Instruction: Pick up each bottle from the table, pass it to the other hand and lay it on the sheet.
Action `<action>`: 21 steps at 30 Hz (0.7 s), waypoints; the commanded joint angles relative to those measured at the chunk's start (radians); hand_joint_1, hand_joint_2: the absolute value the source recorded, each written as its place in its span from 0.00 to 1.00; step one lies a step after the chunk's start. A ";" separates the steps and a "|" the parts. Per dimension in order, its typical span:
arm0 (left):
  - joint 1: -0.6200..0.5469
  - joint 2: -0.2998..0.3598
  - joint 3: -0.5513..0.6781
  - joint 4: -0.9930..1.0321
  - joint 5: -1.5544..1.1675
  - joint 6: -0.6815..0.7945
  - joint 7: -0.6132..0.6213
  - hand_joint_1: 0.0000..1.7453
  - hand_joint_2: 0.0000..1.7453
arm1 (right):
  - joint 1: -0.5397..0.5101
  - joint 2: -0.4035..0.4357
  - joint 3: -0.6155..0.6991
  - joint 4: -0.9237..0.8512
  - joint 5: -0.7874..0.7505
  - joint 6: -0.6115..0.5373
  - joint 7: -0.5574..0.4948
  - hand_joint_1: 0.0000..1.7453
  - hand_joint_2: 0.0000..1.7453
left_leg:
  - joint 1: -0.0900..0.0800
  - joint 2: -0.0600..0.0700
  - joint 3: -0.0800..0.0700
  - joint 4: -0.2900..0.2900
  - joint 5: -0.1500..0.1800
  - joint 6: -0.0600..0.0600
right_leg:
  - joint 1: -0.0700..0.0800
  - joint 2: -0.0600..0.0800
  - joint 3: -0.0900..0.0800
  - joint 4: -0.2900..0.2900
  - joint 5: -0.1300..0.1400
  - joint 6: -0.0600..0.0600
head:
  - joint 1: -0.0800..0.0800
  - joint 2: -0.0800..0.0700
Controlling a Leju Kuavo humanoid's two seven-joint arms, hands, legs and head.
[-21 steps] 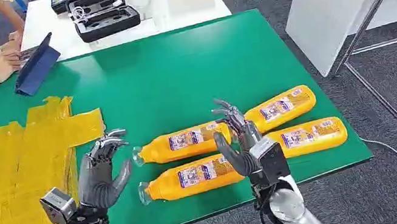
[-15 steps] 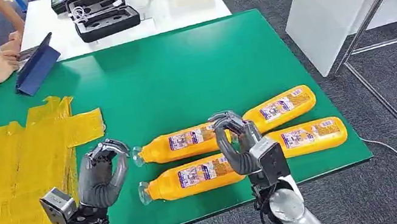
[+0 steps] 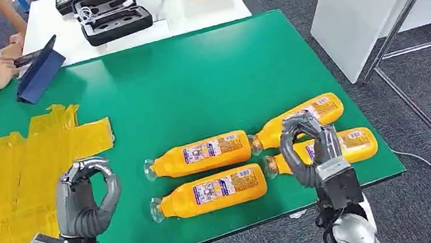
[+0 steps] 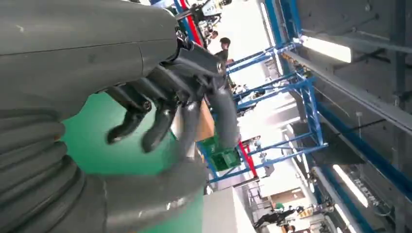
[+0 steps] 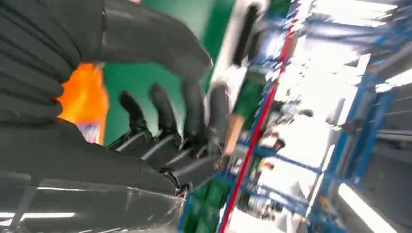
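On green table [image 3: 193,85]: four orange bottles [image 3: 202,155] lying near front edge, none yet on yellow sheet [image 3: 11,191]. Right hand [image 3: 305,146] curled above bottles, gripping nothing; left hand [image 3: 84,198] likewise curled, holding nothing. All transfers outstanding.

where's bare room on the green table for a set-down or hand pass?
Free: the wide green table stretch between the tablet and the bottles; also the strip between the yellow sheet and the bottle caps. Crowded: the near right corner, four bottles close together with the right hand over them.
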 commanded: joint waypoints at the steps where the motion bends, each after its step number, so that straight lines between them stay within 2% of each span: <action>1: -0.016 -0.005 0.046 0.027 0.014 -0.003 0.027 0.00 1.00 | -0.134 -0.066 0.001 0.146 0.215 -0.008 0.089 0.00 1.00 | 0.000 0.001 0.004 0.000 -0.002 0.000 | 0.000 0.003 0.004 -0.001 -0.001 -0.001 | 0.000 0.000; 11: -0.015 -0.007 0.048 0.026 0.015 -0.006 0.028 0.00 1.00 | -0.137 -0.062 0.000 0.148 0.218 -0.005 0.093 0.00 1.00 | 0.001 -0.001 0.006 0.000 -0.003 0.000 | 0.000 0.002 0.006 0.000 -0.002 -0.001 | 0.000 0.000; 12: -0.015 -0.008 0.050 0.025 0.015 -0.006 0.028 0.00 1.00 | -0.140 -0.071 0.007 0.147 0.241 -0.001 0.098 0.00 0.00 | 0.001 -0.001 0.004 0.000 -0.002 0.000 | 0.000 0.001 0.004 -0.001 -0.001 -0.001 | 0.000 0.000; 15: -0.025 -0.016 0.063 0.036 0.018 -0.029 0.032 0.00 1.00 | -0.221 -0.107 0.066 0.192 0.376 0.048 0.150 0.00 0.00 | 0.001 -0.001 0.007 0.001 -0.004 0.000 | 0.000 0.002 0.007 0.000 -0.003 -0.001 | 0.000 0.000; 16: -0.038 -0.017 0.062 0.033 0.024 -0.043 0.013 0.00 1.00 | -0.254 -0.115 0.088 0.202 0.417 0.051 0.147 0.00 1.00 | 0.000 0.001 0.005 0.001 -0.003 0.000 | 0.000 0.003 0.005 0.000 -0.002 -0.001 | 0.000 0.000; 21: -0.087 -0.028 0.047 0.048 0.031 -0.084 0.033 0.00 1.00 | -0.439 -0.140 0.228 0.363 0.562 0.185 0.191 0.00 1.00 | 0.001 0.003 0.004 0.001 -0.002 0.000 | 0.000 0.005 0.003 0.000 0.000 -0.001 | 0.000 0.000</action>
